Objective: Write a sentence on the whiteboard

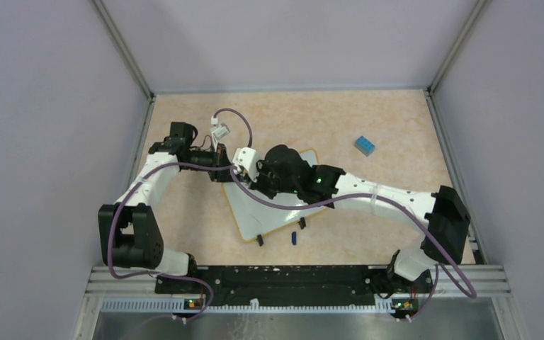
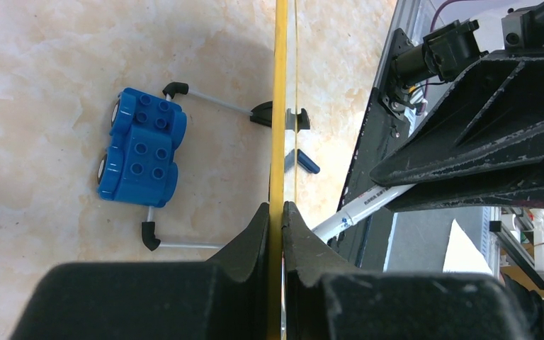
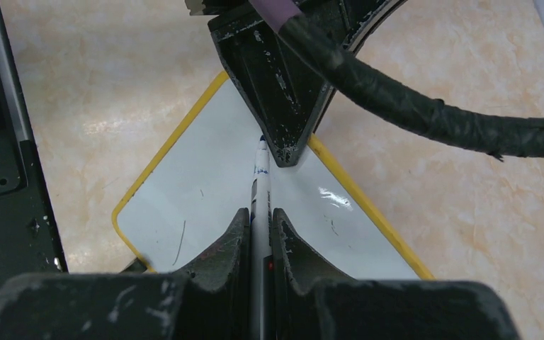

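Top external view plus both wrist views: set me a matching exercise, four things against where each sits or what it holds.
1 left gripper
2 right gripper
3 blue block
4 blue cap

a on the table by the whiteboard's near edge
b shut on the marker
c on the table, apart, right of the whiteboard
d shut on the whiteboard's rim

Pairs: 1-d, 2-b, 3-c, 4-a

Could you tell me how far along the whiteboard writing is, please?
Done: the left hand clamps the whiteboard's rim; the blue cap lies beside it. In hand: the right hand grips the marker over the board. Left: the sentence; no lettering shows yet.
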